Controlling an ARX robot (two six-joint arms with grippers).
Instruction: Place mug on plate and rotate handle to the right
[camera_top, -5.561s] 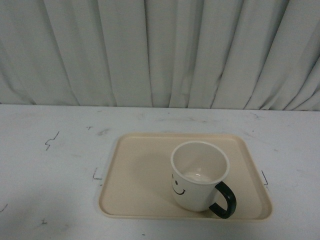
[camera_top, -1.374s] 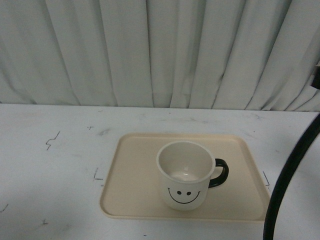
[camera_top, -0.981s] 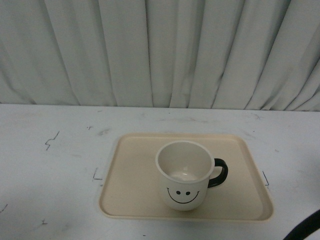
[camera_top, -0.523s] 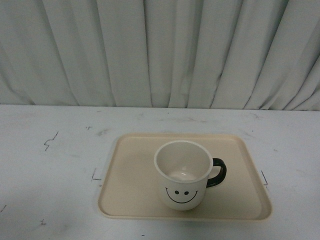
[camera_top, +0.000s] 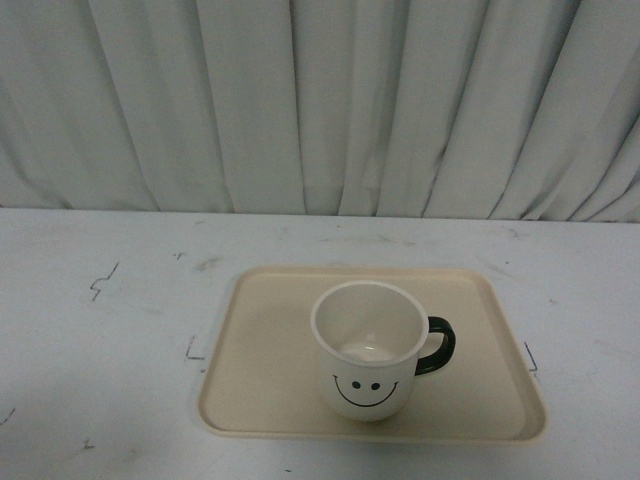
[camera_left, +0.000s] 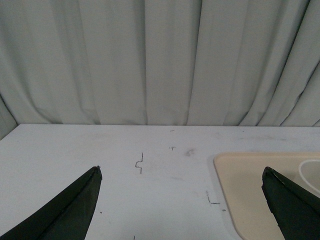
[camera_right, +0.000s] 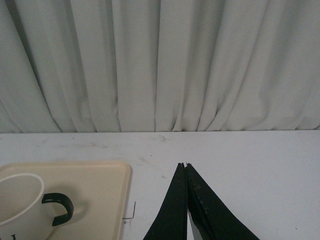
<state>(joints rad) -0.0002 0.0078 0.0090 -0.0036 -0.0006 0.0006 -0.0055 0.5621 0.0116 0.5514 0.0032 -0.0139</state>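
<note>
The cream-white mug (camera_top: 367, 350) stands upright on the beige plate (camera_top: 270, 350), smiley print facing me. Its black handle (camera_top: 437, 346) points right. The mug (camera_right: 17, 205), its handle (camera_right: 58, 207) and the plate (camera_right: 95, 185) also show in the right wrist view; a corner of the plate (camera_left: 250, 185) shows in the left wrist view. Neither gripper shows in the front view. My left gripper (camera_left: 181, 171) is open and empty, over the table to the left of the plate. My right gripper (camera_right: 184, 165) is shut and empty, over the table to the right of the plate.
A white table (camera_top: 100, 350) with small dark marks carries the plate. A pleated grey-white curtain (camera_top: 320, 100) closes the back.
The mug has been turned so that the handle went from front right to right and the smiley faces me. The black right arm has drawn back out of the front view.
</note>
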